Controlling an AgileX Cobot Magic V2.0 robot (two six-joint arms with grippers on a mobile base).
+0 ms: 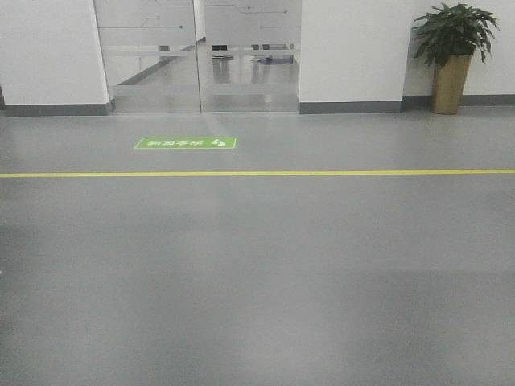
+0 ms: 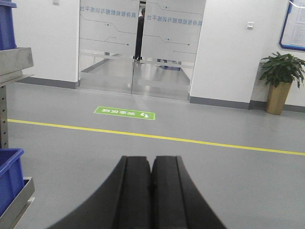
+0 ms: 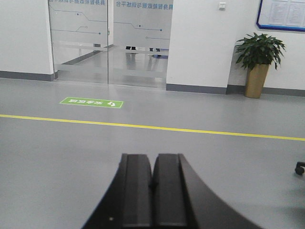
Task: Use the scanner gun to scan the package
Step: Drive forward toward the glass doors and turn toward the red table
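Exterior front-facing view showed only the room ahead of me: a smooth grey floor (image 1: 257,281) crossed by a thin yellow line (image 1: 257,173), a green rectangular floor sign with white characters (image 1: 185,143) just beyond that line, frosted glass double doors (image 1: 201,56) in the white wall, and a leafy green plant in a tall tan pot (image 1: 452,48) at the right corner.

In the left wrist view, my black left fingers (image 2: 143,176) were pressed flat together with nothing between them, pointing out over the floor toward the doors. At the left edge stood a grey metal shelf rack (image 2: 14,59), with a blue plastic bin (image 2: 9,183) on its lower level and another blue edge showing at the top corner. A dark upright shape behind the glass was perhaps a person, though the frosting made it hard to tell.

In the right wrist view, my black right fingers (image 3: 143,176) were likewise clenched on nothing, aimed at the same floor. A blue-framed notice board (image 3: 281,14) hung above the plant, and a small black caster wheel (image 3: 299,167) peeked in at the right edge.

The package and the scanner gun appeared in none of these views, so I could not tell where they lay.
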